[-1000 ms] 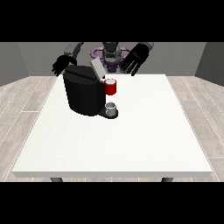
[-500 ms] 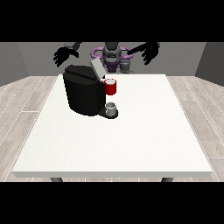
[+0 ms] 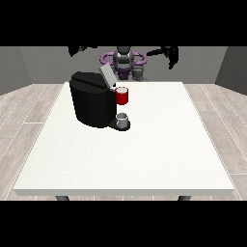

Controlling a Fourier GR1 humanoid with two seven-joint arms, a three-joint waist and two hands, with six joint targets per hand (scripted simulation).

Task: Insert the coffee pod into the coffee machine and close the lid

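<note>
Lower the hand at the view's right (image 3: pixel 169 52) slowly onto the red thing (image 3: pixel 139 72), maybe the pod, near the table (image 3: pixel 144 159) far edge. Then over to the coffee machine (image 3: pixel 94 103), lid (image 3: pixel 106 75) up. Same height for the hand at the view's left (image 3: pixel 79 49). Open or shut? Cannot tell.

Bare test room: large white square table (image 3: pixel 144 159), pale wood-plank floor (image 3: pixel 29 103), plain grey walls (image 3: pixel 43 65).

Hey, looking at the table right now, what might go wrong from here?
Both robot hands, one at the view's left and one at the view's right, are raised high above the white table, far from the coffee machine. Coming back down, an arm might knock its raised lid.
</note>
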